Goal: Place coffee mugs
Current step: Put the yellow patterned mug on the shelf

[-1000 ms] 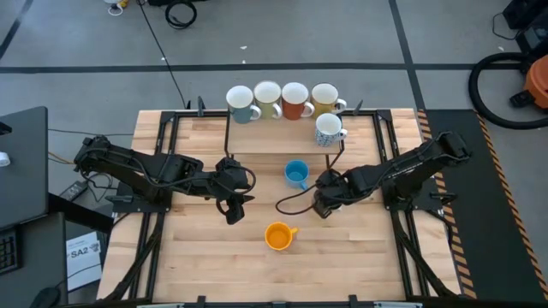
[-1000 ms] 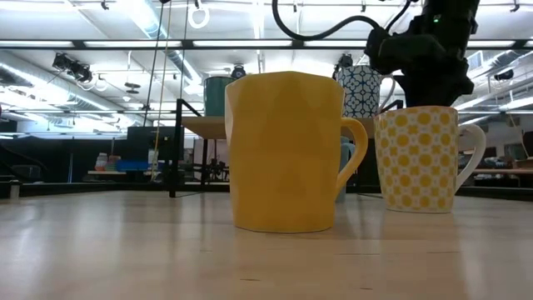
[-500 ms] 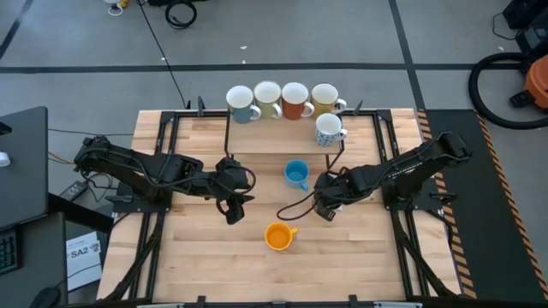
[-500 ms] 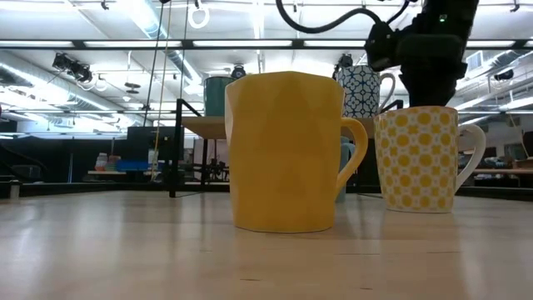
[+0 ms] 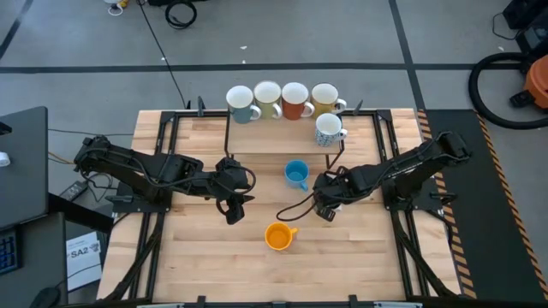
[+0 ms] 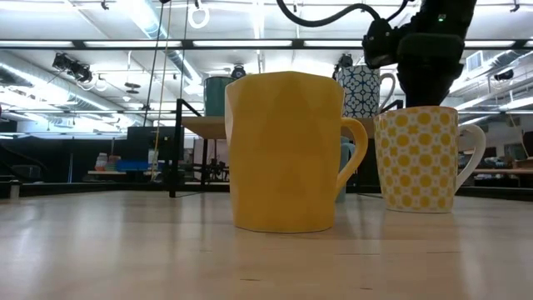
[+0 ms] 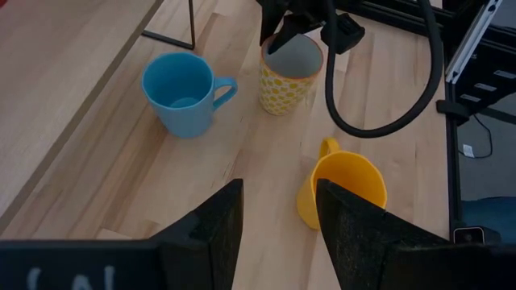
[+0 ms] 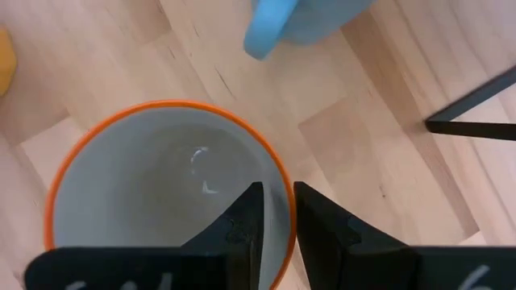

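While left tool (image 5: pixel 233 210) idles apart, right tool (image 8: pixel 276 211) straddles dotted mug (image 7: pixel 290 74) rim.

two dark jointed arms, black looping cable (image 5: pixel 295 204), flat black tool fingers (image 7: pixel 211 229)

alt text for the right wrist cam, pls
The right gripper has its fingers astride the rim of an orange-rimmed mug, one inside and one outside. Beyond it on the wooden table stands a blue mug.

Four mugs (image 5: pixel 282 100) in a row at table's (image 5: pixel 197 257) far edge, three mid-table
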Controlling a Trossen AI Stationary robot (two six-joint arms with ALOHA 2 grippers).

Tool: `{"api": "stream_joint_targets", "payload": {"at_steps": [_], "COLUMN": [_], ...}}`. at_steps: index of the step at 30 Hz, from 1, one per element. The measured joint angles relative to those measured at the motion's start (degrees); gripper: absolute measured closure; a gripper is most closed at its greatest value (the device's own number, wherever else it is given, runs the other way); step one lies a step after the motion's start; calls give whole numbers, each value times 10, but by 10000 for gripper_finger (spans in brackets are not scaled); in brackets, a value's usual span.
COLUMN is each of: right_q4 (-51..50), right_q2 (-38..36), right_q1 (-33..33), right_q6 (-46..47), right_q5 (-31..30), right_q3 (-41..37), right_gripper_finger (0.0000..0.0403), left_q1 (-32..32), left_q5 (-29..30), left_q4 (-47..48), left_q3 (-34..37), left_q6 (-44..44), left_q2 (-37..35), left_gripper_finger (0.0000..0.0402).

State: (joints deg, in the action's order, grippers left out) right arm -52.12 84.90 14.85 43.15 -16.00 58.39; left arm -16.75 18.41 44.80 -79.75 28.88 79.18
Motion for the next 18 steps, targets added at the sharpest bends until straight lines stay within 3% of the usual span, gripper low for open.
{"api": "stream_joint_targets", "payload": {"at_steps": [7, 13, 18], "right_q4": [0, 1, 6], "right_q2": [0, 0, 0], "right_q1": [-8, -12, -12], "right_q6": [2, -22, -102], "right_q5": [16, 18, 2], "right_q3": [0, 0, 0], "right_gripper_finger": [317, 261, 212], "left_q1": [0, 0, 0], "left_q5": [0, 0, 0], "left_q4": [0, 0, 0], "left_q3": [0, 0, 0], "left_q6": [0, 0, 0], "left_q2": [0, 0, 0], "left_gripper_finger": [237, 237, 237]}}
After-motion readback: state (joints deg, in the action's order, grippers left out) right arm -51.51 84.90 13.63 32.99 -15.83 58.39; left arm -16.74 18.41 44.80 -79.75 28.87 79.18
